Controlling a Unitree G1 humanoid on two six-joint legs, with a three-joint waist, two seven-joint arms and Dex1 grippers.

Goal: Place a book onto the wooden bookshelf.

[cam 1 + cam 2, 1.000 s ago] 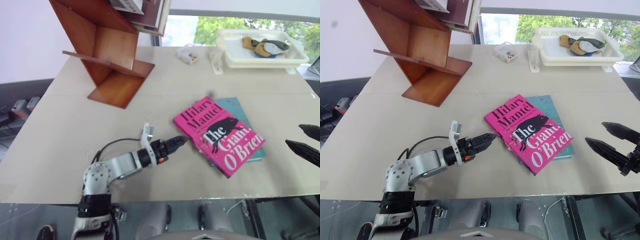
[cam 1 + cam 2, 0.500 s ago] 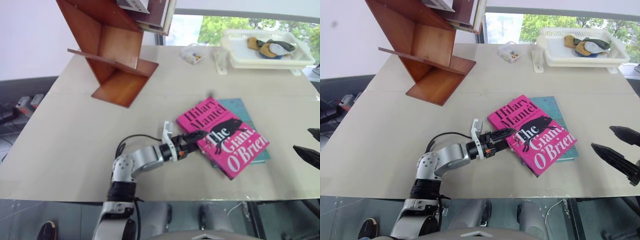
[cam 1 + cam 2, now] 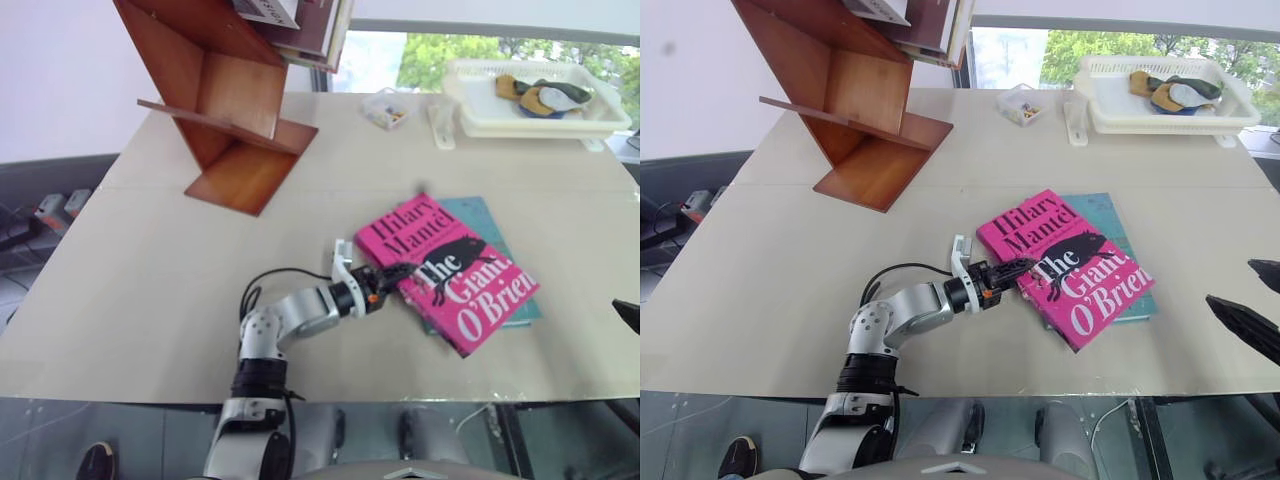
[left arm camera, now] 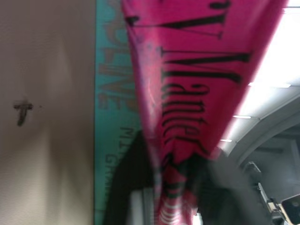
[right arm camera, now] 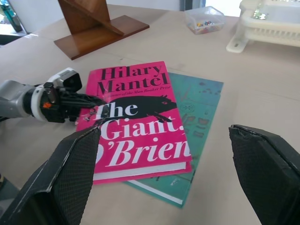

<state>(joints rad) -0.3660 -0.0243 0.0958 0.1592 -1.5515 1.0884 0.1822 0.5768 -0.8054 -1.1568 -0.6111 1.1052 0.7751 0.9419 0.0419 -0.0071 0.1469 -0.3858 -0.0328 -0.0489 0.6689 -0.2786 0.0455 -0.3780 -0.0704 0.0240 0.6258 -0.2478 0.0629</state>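
My left pincer [image 3: 1018, 272] is pressed together on the near-left edge of the pink book [image 3: 1068, 268]; in the left wrist view the black fingers [image 4: 126, 187] clamp the cover on both sides and the cover buckles slightly between them. The arm reaches level across the surface [image 3: 790, 260] from the near side, pointing far and right.

The pink book lies flat, cover up, rotated so its title runs diagonally toward the far right. It rests on top of a thinner teal book [image 3: 1110, 225], which sticks out along the pink one's far and right sides. Both sit right of centre on the surface.

My right pincer [image 5: 159, 180] is spread wide, fingers well apart, hovering at the near-right edge of the scene, clear of both books. In the right eye view its finger tips [image 3: 1240, 325] poke in from the right border.

The wooden bookshelf [image 3: 855, 95] stands at the far left of the surface, tilted, its boards set at angles with open compartments. A few books [image 3: 930, 25] already lean in its upper compartment. It is well apart from the pink book.

At the far right sits a white plastic tray [image 3: 1160, 105] with a few small objects in it; I cannot tell what they are. A small clear box [image 3: 1020, 103] lies between the tray and the shelf, near the far edge.
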